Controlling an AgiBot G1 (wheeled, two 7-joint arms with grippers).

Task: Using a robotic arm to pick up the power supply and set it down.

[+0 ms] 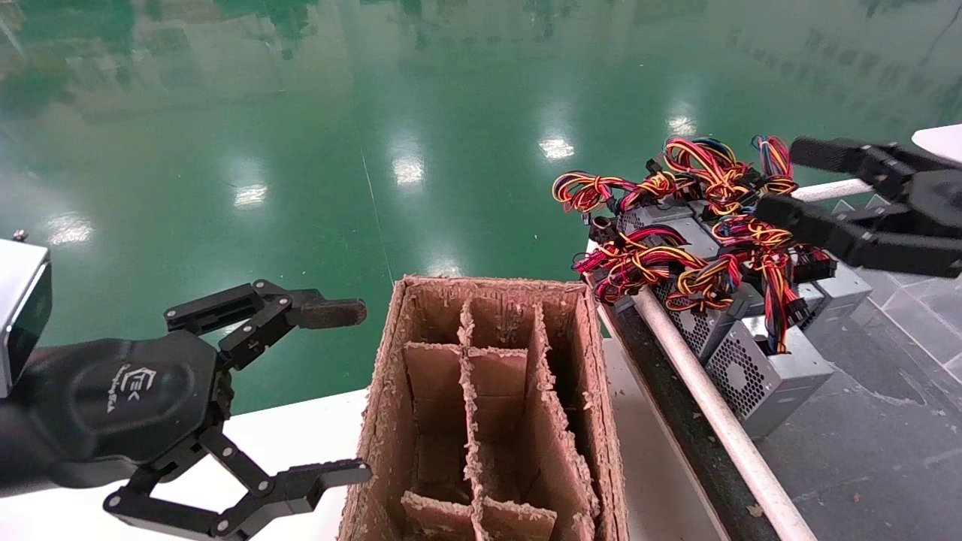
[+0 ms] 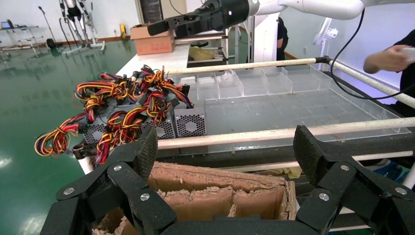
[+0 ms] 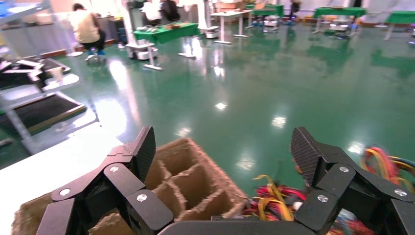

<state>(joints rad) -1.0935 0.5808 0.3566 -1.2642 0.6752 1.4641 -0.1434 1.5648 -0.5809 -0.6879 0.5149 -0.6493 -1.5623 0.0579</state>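
Several grey power supply boxes [image 1: 755,372] with honeycomb grilles lie packed in a row at the right, their red, yellow and black wires [image 1: 676,263] piled on top. The boxes [image 2: 191,122] also show in the left wrist view, and the wires [image 3: 286,196] in the right wrist view. My right gripper [image 1: 789,182] on the white robotic arm [image 2: 318,7] hovers open just above the far end of the wire pile, holding nothing. My left gripper [image 1: 338,391] hangs open at the lower left, beside the cardboard box, with a brownish worn fingertip [image 1: 331,312].
A frayed brown cardboard divider box [image 1: 488,406] stands on the white table [image 1: 301,436] between the arms. A white rail [image 1: 699,383] runs along the dark tray edge by the power supplies. A clear plastic tray [image 2: 293,107] lies behind, and a person's hand [image 2: 391,58] is beyond it.
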